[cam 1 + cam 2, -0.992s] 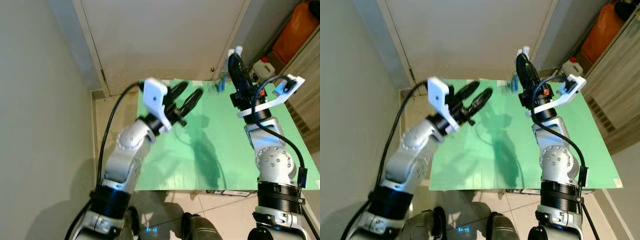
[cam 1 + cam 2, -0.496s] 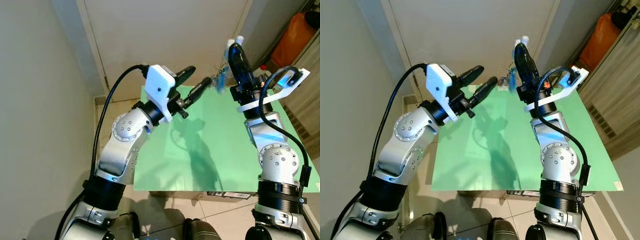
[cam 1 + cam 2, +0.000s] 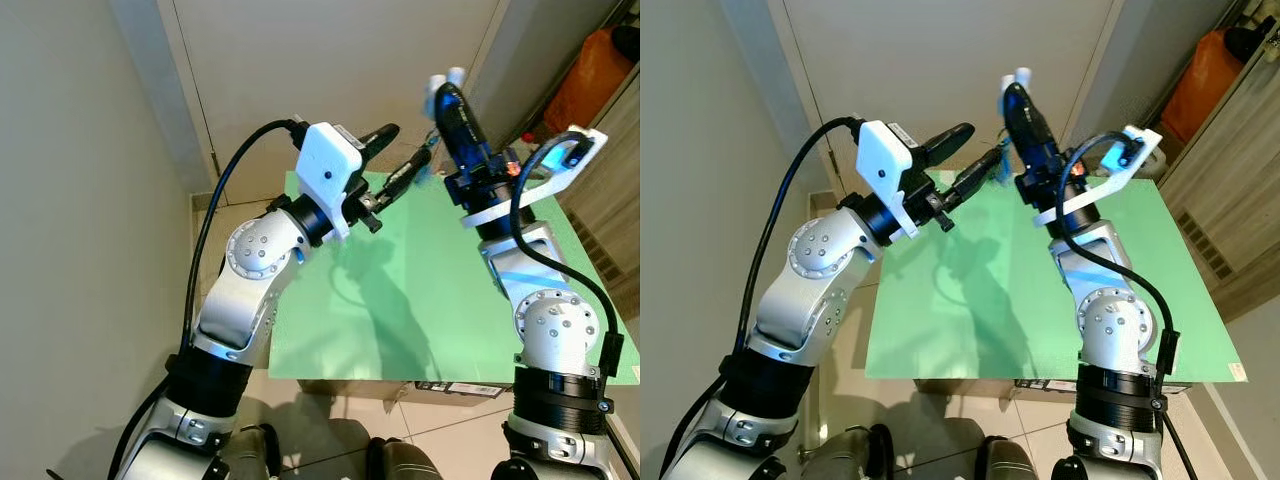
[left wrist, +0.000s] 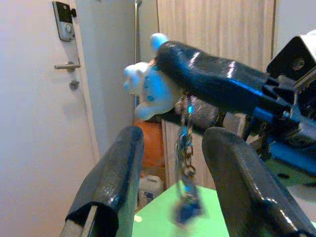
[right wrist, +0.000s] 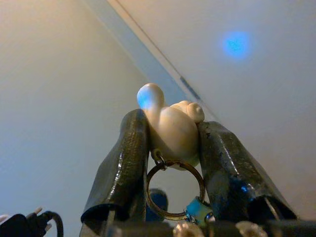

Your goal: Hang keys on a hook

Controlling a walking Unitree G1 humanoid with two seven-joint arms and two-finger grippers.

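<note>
- So far, no hook can be made out in any view, and the keys are not yet hung; that step is judged to be wholly ahead.
- On the left, the left end effector (image 3: 400, 158) is held raised in front of the pale door (image 3: 330, 70), its two black fingers (image 4: 111, 182) spread apart with nothing gripped between them.
- In the left wrist view the dangling keys (image 4: 184, 195) are seen hanging in the gap between those spread fingers, apparently untouched by either; a hand-over or a steadying of the chain may be intended, though that is only a judgement.
- Further right, the white bear charm (image 4: 148, 91) of the key ring is pinched firmly by the right end effector (image 5: 170, 133), which is closed on it and lifted high above the green table (image 3: 440, 300).
- The metal ring (image 5: 174, 190) and chain are seen hanging below the charm, so the keys are carried in the air, clear of the table.
- Picking up is judged done; left to do are finding a hook, bringing the ring to it, slipping it over and letting go.
- At the far right an orange container (image 3: 598, 70) is seen beside a wooden cabinet (image 3: 1230, 190).
</note>
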